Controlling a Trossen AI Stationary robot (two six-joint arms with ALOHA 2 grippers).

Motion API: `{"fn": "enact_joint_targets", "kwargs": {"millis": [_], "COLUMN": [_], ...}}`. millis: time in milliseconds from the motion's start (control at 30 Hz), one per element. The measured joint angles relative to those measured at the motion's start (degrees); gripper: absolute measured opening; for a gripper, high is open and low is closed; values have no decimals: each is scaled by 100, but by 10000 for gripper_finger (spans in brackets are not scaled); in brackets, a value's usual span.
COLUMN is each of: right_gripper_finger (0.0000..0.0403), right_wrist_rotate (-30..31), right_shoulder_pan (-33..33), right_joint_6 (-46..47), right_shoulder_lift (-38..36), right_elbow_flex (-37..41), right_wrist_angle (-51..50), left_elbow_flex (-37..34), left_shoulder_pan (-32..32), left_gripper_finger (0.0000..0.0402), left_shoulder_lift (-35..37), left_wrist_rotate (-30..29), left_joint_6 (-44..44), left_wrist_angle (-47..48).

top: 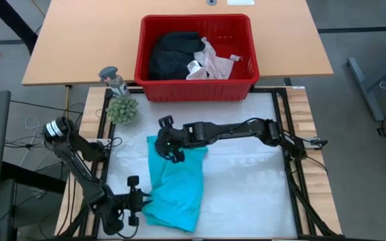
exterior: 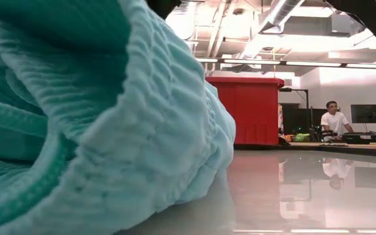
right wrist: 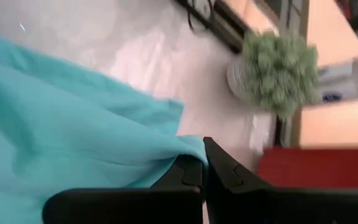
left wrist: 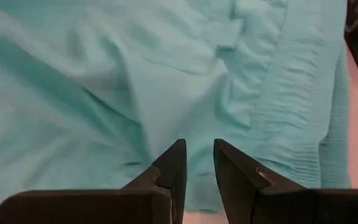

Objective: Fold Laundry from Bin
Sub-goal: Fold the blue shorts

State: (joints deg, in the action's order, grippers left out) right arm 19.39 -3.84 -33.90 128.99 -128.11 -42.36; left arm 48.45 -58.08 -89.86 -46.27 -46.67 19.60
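High view: at the table's [top: 246, 194] near edge, the left pincer [top: 134, 201] stands slightly parted at the teal garment's [top: 176, 184] near corner; whether it grips the cloth can't be told. Farther in, the right pincer [top: 169, 144] is closed, pinching the garment's far edge. Beyond, the red bin [top: 196, 84] holds black and white laundry [top: 186, 57].

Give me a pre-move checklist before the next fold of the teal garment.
1. Right gripper shut on the teal garment's corner: ok.
2. Left gripper at the garment's near edge, fingers slightly apart, cloth between them: cannot tell.
3. Garment lying flat: not ok, bunched and creased.
4. Small plant clear of the garment: ok.
5. Red bin off the work surface, black and white laundry inside: ok.
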Motion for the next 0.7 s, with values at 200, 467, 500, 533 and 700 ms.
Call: {"fn": "enact_joint_targets", "kwargs": {"millis": [200, 467, 500, 533, 700], "right_gripper_finger": [19, 19, 19, 19, 22], "right_wrist_rotate": [-668, -1657, -1744, -1825, -2443], "right_shoulder_pan": [228, 726, 773, 819, 964], "right_joint_6": [23, 507, 567, 616, 727], "right_shoulder_lift": [0, 0, 0, 0, 75], "right_elbow_flex": [0, 0, 0, 0, 1], "right_wrist_angle": [356, 864, 837, 816, 790], "left_elbow_flex": [0, 0, 0, 0, 0], "left_shoulder_pan": [2, 28, 28, 28, 28], "left_gripper_finger": [70, 70, 70, 70, 70], "left_shoulder_lift": [-599, -678, -678, -678, -678], "left_wrist_rotate": [223, 550, 589, 636, 696], "left_joint_6": [41, 51, 49, 54, 349], "left_wrist_angle": [-995, -1490, -1508, -1528, -1666]}}
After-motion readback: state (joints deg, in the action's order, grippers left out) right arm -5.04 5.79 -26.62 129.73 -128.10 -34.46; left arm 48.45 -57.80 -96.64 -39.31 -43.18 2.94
